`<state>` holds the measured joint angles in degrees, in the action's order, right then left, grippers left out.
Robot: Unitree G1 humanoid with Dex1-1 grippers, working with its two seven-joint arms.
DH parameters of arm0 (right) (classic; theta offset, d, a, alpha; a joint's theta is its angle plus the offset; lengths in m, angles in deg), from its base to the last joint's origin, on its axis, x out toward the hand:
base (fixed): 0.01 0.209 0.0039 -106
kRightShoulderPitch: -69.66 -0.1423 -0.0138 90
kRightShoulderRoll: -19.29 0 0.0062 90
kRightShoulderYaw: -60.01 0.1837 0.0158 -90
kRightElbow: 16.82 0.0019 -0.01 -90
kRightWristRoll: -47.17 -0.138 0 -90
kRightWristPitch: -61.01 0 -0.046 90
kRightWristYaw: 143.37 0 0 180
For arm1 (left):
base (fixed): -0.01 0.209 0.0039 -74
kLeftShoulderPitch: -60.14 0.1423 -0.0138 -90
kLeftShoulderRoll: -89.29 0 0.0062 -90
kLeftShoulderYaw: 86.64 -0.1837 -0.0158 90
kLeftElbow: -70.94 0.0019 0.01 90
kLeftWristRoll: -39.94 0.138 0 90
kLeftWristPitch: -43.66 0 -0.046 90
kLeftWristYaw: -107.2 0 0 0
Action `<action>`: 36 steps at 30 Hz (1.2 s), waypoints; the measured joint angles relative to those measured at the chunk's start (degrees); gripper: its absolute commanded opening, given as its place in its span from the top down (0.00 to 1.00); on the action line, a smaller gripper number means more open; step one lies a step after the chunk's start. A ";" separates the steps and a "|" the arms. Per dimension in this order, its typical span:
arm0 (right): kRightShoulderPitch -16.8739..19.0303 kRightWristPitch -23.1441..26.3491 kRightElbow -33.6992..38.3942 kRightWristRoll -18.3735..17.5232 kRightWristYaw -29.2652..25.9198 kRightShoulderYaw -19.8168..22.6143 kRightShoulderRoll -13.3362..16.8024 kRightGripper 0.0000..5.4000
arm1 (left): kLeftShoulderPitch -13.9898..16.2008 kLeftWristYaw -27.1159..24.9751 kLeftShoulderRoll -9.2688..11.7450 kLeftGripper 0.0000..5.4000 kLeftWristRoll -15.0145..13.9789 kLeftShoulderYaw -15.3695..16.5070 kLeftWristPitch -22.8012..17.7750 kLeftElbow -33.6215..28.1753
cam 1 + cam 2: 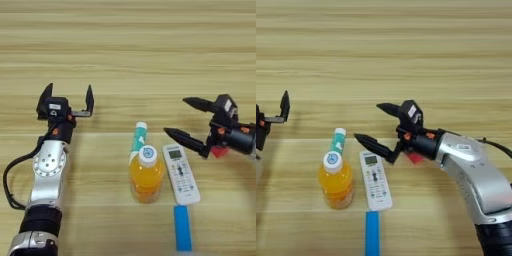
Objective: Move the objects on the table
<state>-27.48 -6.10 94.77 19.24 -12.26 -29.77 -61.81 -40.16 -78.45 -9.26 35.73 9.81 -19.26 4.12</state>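
Observation:
An orange drink bottle [146, 175] with a white cap stands upright near the front middle of the table [125, 50]. Just behind it lies a white-and-teal tube [139, 136]. A white remote control [181, 174] lies to the bottle's right, and a flat blue bar [182, 227] lies in front of the remote. My right gripper [176, 116] is open, pointing left, with its lower finger just past the remote's far end and nothing between the fingers. A red cube [415, 158] shows partly from under that gripper's body. My left gripper [67, 100] is open at the left, apart from all objects.
Bare wooden planks stretch across the whole far half of the table. A black cable [10, 180] loops beside my left forearm. My right forearm [476, 175] crosses the front right corner.

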 measured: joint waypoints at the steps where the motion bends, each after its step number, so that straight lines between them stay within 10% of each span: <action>1: -0.23 -0.53 -0.13 -0.51 -0.45 0.39 0.00 0.00 | -0.05 0.00 -0.01 0.00 0.00 0.00 0.09 0.06; 20: -0.63 -3.67 4.74 -10.69 -21.88 -4.29 7.60 0.00 | -1.49 0.33 -0.19 0.00 -0.15 0.16 0.96 0.98; 36: -4.40 -12.94 -5.25 6.02 -21.42 -18.36 5.75 0.00 | -1.78 0.44 -0.48 0.00 0.03 0.02 2.40 2.18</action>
<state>-31.88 -19.03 89.52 25.26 -33.68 -48.13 -56.06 -41.94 -78.00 -9.75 35.76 9.82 -16.86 6.30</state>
